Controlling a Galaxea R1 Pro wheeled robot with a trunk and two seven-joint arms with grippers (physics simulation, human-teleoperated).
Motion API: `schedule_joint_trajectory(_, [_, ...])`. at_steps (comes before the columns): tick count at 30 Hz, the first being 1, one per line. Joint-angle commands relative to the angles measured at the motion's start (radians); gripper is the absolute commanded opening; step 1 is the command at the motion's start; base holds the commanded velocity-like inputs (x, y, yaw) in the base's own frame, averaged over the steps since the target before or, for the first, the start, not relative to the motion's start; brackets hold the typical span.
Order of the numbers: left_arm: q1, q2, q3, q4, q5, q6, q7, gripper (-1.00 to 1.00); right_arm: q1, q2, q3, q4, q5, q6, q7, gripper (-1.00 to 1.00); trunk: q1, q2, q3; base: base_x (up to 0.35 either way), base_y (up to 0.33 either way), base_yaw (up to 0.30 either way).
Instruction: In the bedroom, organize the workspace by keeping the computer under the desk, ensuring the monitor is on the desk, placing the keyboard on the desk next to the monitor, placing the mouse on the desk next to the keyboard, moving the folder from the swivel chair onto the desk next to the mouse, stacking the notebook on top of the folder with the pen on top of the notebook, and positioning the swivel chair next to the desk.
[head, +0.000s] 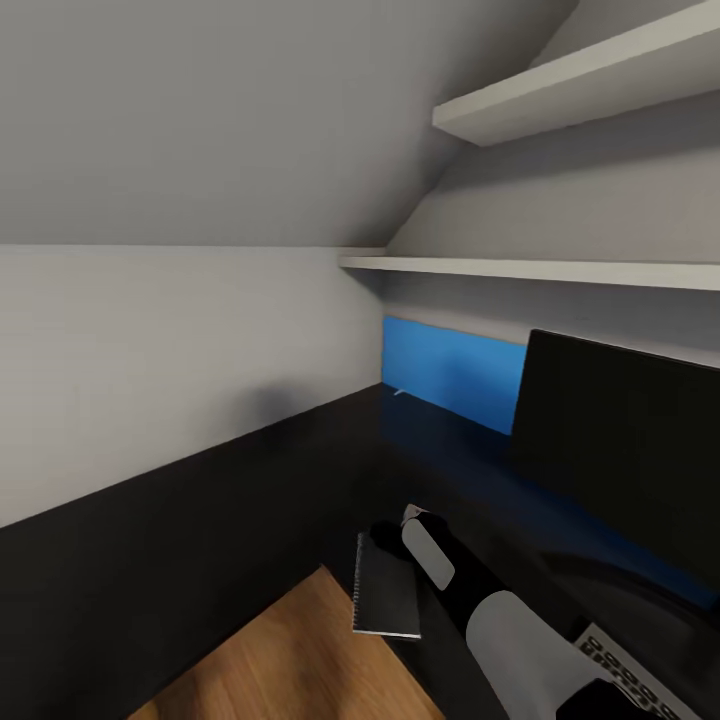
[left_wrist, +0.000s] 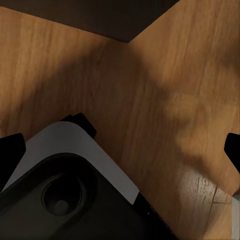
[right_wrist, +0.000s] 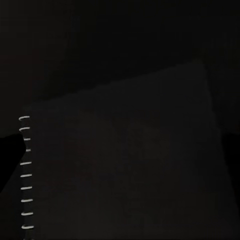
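Observation:
The dark spiral-bound notebook (head: 388, 597) lies at the inner corner of the black desk (head: 200, 540), one end past the desk's edge over the floor. My right gripper (head: 392, 535) hovers just above its far end. In the right wrist view the notebook (right_wrist: 120, 160) lies flat and face-on between the spread fingers of the right gripper (right_wrist: 120, 150), which looks open in the dim light. The black monitor (head: 620, 440) stands on the desk at the right, with a corner of the keyboard (head: 625, 665) before it. A thin whitish stick, likely the pen (head: 400, 392), lies by the blue panel. My left gripper (left_wrist: 120, 147) hangs open over the floor.
Two white shelves (head: 560, 270) run above the desk, under a sloping ceiling. A blue wall panel (head: 450, 370) sits behind the monitor. Wooden floor (head: 290, 660) shows inside the desk's corner. My own grey and black base (left_wrist: 65, 180) is below the left gripper.

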Motion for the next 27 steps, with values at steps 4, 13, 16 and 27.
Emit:
schedule_joint_trajectory(4, [0.001,0.001,-0.005,-0.004,0.006,0.001,0.008,1.0,-0.001,0.0,0.002,-0.001,-0.008,0.002,-0.008,1.0,0.0,-0.001,-0.001,0.0,0.0,0.043])
schedule_joint_trajectory(13, [0.001,0.0,-0.009,-0.004,0.003,0.002,0.008,1.0,-0.001,0.0,0.003,-0.001,-0.049,0.002,-0.007,1.0,0.0,-0.001,-0.001,0.0,0.0,0.095])
schedule_joint_trajectory(16, [0.001,0.0,-0.009,-0.004,0.003,0.002,0.008,1.0,-0.001,0.0,0.003,-0.001,-0.055,0.002,-0.006,1.0,0.0,-0.001,-0.001,0.0,0.0,0.186])
schedule_joint_trajectory(27, [0.001,-0.002,-0.012,-0.002,0.002,0.0,0.011,1.0,-0.003,-0.001,-0.003,-0.002,-0.057,-0.031,0.002,1.0,0.0,-0.001,-0.001,0.0,0.0,0.04])
